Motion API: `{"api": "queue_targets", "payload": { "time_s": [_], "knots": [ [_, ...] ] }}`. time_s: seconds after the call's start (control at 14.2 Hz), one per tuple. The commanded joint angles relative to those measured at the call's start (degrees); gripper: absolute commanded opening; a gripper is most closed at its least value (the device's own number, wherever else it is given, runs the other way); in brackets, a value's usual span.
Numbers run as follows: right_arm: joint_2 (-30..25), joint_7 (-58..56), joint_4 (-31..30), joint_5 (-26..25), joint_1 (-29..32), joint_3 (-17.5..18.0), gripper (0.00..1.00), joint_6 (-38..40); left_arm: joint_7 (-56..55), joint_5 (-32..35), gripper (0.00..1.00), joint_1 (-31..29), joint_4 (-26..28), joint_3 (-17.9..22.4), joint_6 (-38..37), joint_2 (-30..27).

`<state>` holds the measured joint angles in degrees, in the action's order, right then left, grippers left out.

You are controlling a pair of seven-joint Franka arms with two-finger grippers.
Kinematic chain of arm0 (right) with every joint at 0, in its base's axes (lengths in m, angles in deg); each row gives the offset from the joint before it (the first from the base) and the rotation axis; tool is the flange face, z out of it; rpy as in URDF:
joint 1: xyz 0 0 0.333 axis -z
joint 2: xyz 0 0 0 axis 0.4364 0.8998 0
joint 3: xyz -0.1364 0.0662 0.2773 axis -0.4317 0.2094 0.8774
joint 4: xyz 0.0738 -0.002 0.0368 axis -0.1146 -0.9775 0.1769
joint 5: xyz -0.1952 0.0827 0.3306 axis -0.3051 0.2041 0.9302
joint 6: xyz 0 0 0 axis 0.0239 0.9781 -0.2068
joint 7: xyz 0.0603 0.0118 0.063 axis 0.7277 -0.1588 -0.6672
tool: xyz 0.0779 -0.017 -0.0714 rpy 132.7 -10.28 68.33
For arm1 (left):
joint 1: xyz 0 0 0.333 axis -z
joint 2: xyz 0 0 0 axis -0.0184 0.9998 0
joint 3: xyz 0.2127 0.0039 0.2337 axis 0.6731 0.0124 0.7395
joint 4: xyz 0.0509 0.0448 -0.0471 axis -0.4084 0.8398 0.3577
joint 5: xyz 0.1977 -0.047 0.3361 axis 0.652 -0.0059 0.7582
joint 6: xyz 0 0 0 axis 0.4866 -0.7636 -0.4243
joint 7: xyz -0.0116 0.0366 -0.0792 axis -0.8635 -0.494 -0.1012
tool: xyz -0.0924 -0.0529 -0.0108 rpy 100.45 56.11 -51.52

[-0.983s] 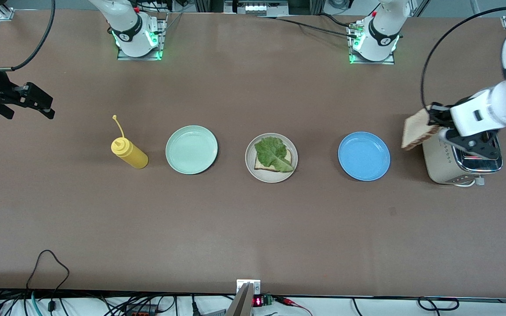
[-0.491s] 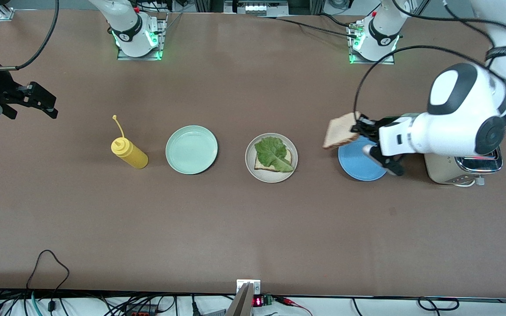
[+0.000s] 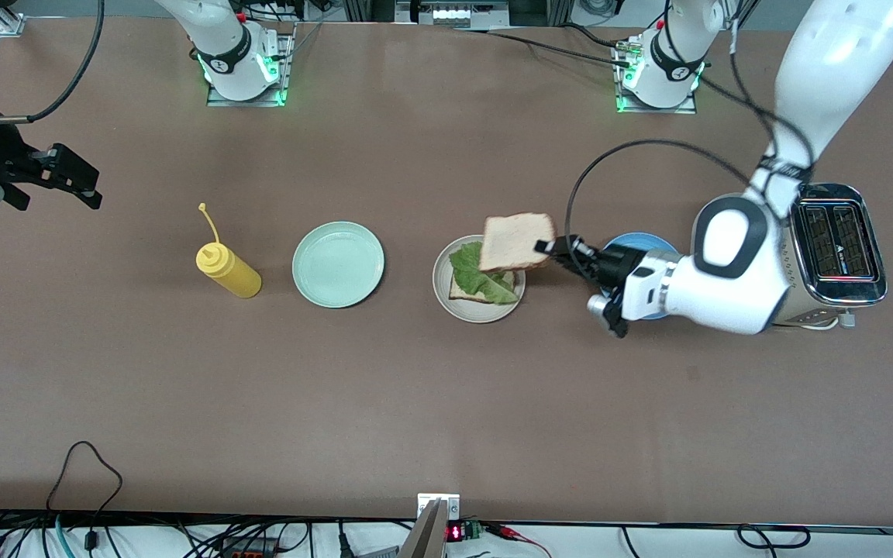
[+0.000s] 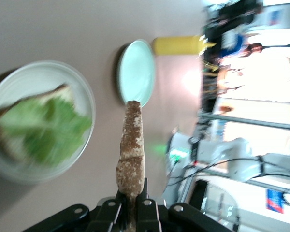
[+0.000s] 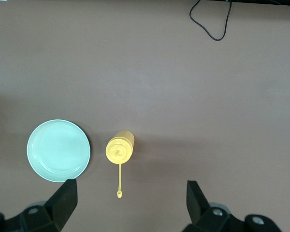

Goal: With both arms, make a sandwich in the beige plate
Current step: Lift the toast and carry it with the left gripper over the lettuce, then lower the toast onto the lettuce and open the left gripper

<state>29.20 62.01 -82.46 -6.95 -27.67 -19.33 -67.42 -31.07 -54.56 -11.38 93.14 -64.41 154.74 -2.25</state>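
Green lettuce [image 3: 484, 275]; beige plate [image 3: 442, 288]; mint plate [image 3: 338, 264]; yellow bottle [image 3: 229, 271].

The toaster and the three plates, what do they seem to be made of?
The toaster looks like shiny metal on top, since it glints, with a matte cream shell, perhaps plastic. The beige plate, mint green plate and blue plate look matte, plastic or ceramic; I cannot tell.
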Motion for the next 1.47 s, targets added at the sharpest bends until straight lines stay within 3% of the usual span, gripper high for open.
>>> {"api": "queue_targets", "payload": {
  "time_s": [0.0, 0.07, 0.28, 0.56, 0.91, 1.05, 1.12, 1.19, 1.26, 1.4],
  "knots": [
    [0.00, -0.50, 0.94, -0.63, -2.34, -2.75, 1.00, 0.82, 7.61, -4.90, 0.01, 1.45, -0.52, 0.15, 1.95, 4.40],
    [0.00, -0.50, 0.94, -0.54, -1.38, -2.40, 1.00, 0.91, 9.97, -5.51, 0.01, 1.27, 0.35, 0.15, 2.48, 6.06],
    [-0.09, -0.32, 0.94, -0.46, 4.86, 4.45, 1.00, 0.91, 15.88, -6.74, 0.01, 1.54, 0.71, 0.15, 4.15, 10.12],
    [-0.09, 0.20, 0.94, -0.63, 3.30, 3.76, 1.00, 0.91, 15.45, -6.31, 0.01, 5.13, 1.85, 1.20, 10.65, 10.21],
    [-0.09, 0.47, 0.94, -0.72, 1.27, 1.39, 1.00, 0.91, 15.45, -5.69, 0.01, 6.46, 2.65, 3.58, 11.01, 10.21],
    [-0.09, 0.56, 0.94, -0.28, 1.62, 1.39, 1.00, 1.08, 15.45, -4.73, 0.08, 6.89, 2.65, 4.63, 11.01, 10.30],
    [0.00, 0.47, 0.77, 0.59, 1.97, 1.39, 1.00, 1.17, 15.45, -4.64, 0.16, 7.33, 2.65, 5.07, 11.01, 10.30],
    [0.00, 0.21, 0.51, 0.77, 1.97, 1.39, 1.00, 1.17, 15.45, -4.55, 0.39, 7.95, 2.56, 5.95, 11.01, 10.30],
    [0.00, 0.20, 0.51, 0.86, 1.97, 1.39, 1.00, 1.26, 15.97, -4.46, 0.99, 8.91, 2.56, 7.26, 11.27, 10.12],
    [-0.09, 0.64, 0.15, 0.95, 1.97, 1.47, 1.00, 2.31, 15.98, -2.89, 1.00, 9.18, 2.39, 7.54, 11.45, 9.86]
  ]
}}
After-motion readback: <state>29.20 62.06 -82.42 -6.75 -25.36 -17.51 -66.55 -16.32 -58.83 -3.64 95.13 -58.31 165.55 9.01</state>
